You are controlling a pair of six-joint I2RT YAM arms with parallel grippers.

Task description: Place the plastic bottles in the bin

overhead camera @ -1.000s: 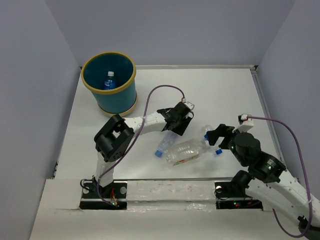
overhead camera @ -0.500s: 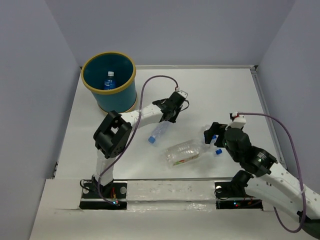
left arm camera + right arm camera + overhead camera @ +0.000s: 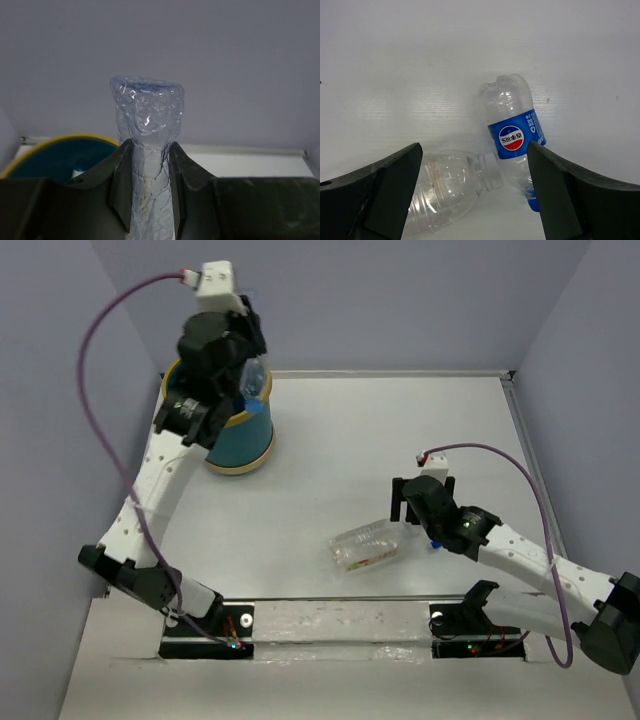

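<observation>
Bin (image 3: 240,445): teal bucket with a yellow rim, standing at the far left of the table (image 3: 400,430); the left arm is covering its opening, so its contents cannot be told.
Left gripper (image 3: 148,155): fingers are clamping a crumpled clear bottle (image 3: 147,107), holding it up over the bin's rim.
Right gripper (image 3: 474,150): jaws are standing apart, hovering over two bottles and gripping neither.
Blue-labelled bottle (image 3: 512,135): lying on the table.
Larger clear bottle (image 3: 447,190): lying on its side just beside it.
</observation>
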